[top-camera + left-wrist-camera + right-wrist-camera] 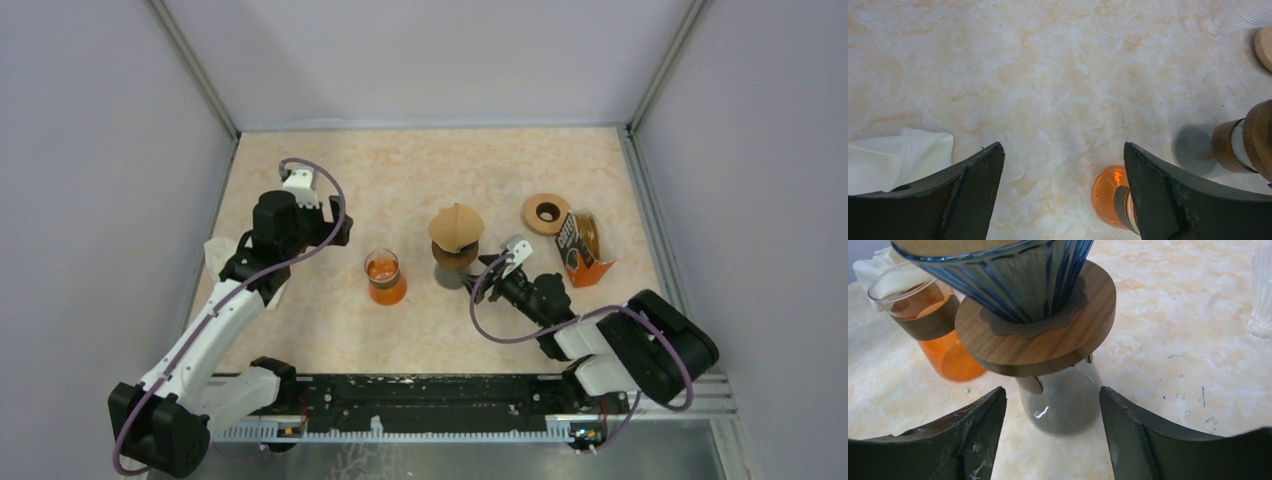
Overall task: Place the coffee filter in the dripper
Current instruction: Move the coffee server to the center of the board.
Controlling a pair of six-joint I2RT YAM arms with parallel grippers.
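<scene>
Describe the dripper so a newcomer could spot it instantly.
Start at the middle of the marble table. The dripper sits on the glass carafe there. Unlike the orange-filled glass beside it, it is a blue ribbed cone on a round wooden collar.

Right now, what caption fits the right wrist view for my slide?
Open right pincer facing the glass carafe that carries a blue ribbed dripper on a wooden collar.

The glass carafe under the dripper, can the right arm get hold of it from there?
Probably yes. The right gripper faces the carafe, jaws open, only bare table between. The wooden collar overhangs above and the orange glass stands aside; neither blocks.
</scene>
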